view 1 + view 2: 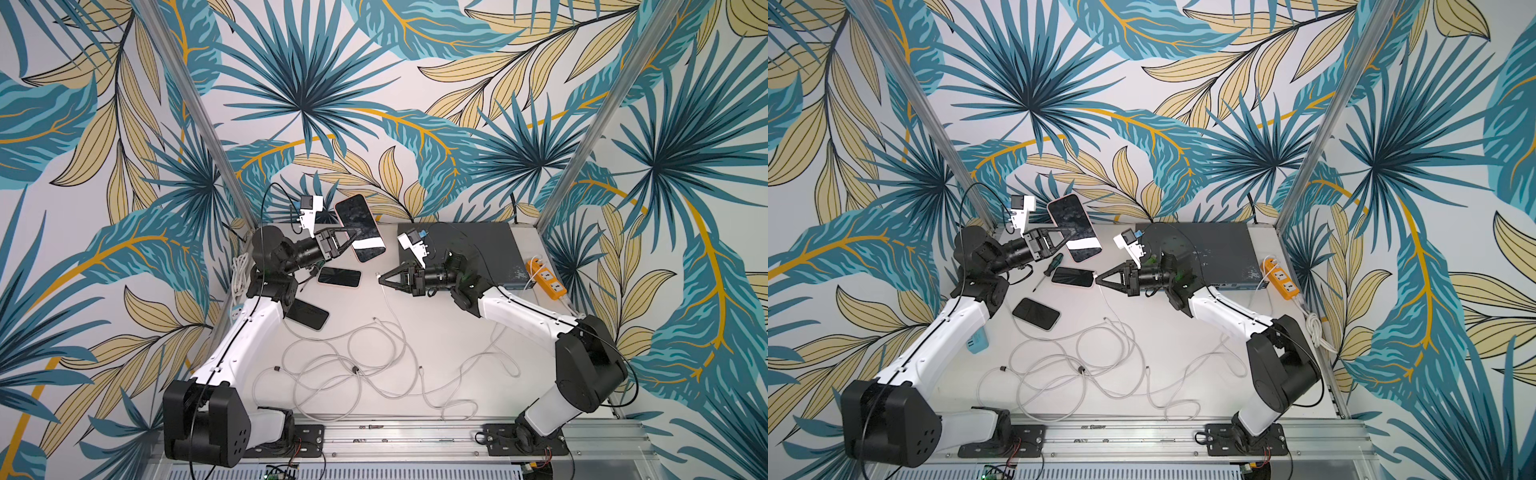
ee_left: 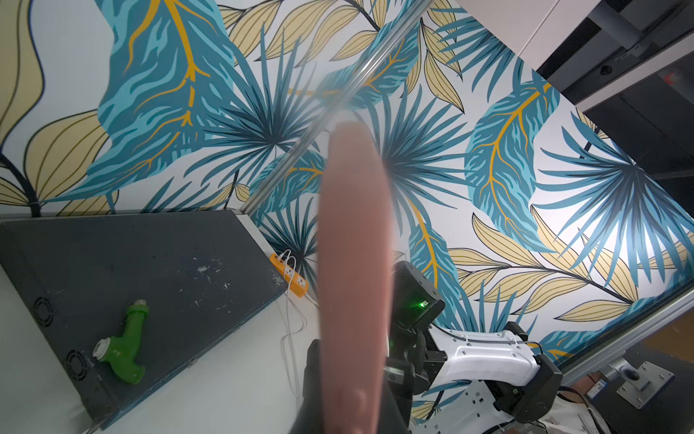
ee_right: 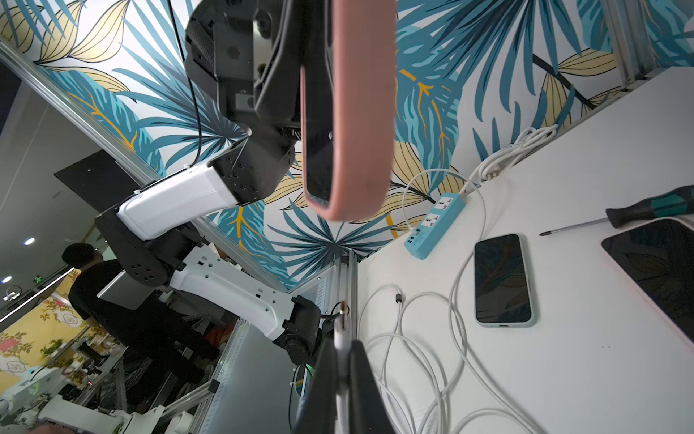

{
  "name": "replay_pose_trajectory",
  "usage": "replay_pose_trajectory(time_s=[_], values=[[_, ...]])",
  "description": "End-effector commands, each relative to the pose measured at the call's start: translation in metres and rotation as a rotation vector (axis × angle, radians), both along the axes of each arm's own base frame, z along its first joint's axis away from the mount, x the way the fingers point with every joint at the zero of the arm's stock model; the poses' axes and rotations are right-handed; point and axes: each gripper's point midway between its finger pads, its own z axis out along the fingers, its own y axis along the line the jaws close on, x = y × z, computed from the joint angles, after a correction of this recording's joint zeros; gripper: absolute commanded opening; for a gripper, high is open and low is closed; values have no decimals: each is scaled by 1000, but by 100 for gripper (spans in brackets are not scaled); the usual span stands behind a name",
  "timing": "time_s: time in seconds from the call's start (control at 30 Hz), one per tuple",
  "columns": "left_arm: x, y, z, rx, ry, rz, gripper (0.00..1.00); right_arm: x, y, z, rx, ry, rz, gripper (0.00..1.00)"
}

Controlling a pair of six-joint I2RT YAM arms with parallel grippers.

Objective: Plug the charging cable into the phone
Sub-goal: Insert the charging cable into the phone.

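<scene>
My left gripper is shut on a phone in a pink case, holding it tilted above the table's back left. In the left wrist view the phone's pink edge stands between the dark fingers. My right gripper is shut on the white plug of a charging cable. The plug points toward the phone's lower end, with a gap between them.
Two more phones lie on the white table below the held phone, beside a screwdriver. Loose white cables tangle mid-table. A grey box, an orange power strip and a blue strip line the edges.
</scene>
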Motion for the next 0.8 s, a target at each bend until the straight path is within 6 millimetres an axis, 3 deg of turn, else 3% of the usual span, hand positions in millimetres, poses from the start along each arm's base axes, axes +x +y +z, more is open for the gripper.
replay_pose_trajectory(time_s=[0.0,0.43,0.77], values=[[-18,-7,31,-14,-118,-58,0,-9,-11,10,65,-43,40,0],[-9,-16,11,-106,139,-152,0,-11,-20,28,115,-52,23,0],[-1,-18,-5,-122,202,-180,0,-7,-21,34,94,14,-16,0]])
